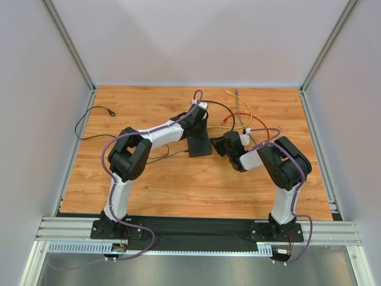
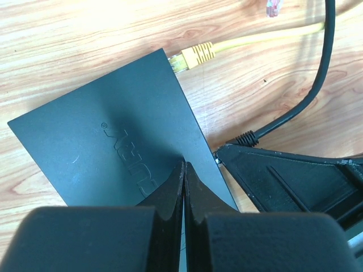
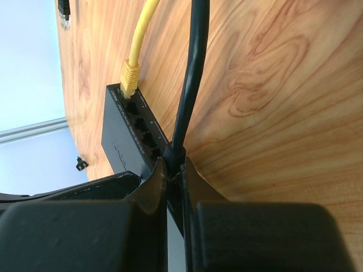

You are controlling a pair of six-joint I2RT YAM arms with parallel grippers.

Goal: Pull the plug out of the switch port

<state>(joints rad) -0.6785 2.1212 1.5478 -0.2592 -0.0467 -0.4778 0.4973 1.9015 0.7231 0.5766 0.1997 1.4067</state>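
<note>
The switch (image 1: 200, 146) is a flat black box lying mid-table. My left gripper (image 2: 184, 165) is shut, its tips resting on the switch's top face (image 2: 113, 136) near the socket edge. A yellow plug (image 3: 130, 75) sits in the end socket of the switch (image 3: 122, 144). A thick black cable (image 3: 190, 73) ends in a black plug (image 3: 174, 152) at the socket row's other end. My right gripper (image 3: 173, 169) is shut on that black plug, one finger on each side of it. In the top view the right gripper (image 1: 220, 145) is against the switch's right edge.
The yellow cable (image 2: 266, 37) and black cable (image 2: 320, 79) run away over the wooden table. Red, grey and yellow cables (image 1: 244, 116) lie at the back right, a thin black lead (image 1: 95, 116) at the left. Enclosure walls surround the table.
</note>
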